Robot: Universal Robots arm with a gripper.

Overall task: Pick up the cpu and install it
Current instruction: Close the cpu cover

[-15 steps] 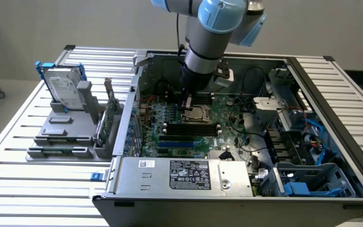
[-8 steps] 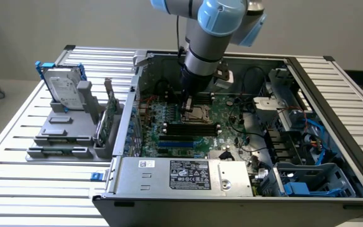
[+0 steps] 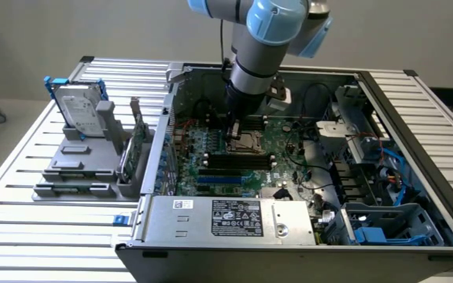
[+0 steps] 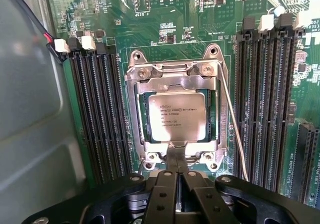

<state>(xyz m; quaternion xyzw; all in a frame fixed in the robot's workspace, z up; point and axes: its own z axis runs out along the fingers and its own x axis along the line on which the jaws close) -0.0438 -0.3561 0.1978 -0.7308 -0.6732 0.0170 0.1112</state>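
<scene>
Gripper [image 4: 176, 159] was shut, fingers pressed together and holding nothing. Its tips sat at the rim of the socket frame [image 4: 131, 99]. Cpu [image 4: 177, 116] lay flat in the socket, metal top up, square to the frame, inside the open case [image 3: 384, 94]. Retention lever [image 4: 232, 119] ran loose beside the frame. Judgement: seating stage. Any press wanted to be straight down, light and on the frame, never skewing the chip.
</scene>
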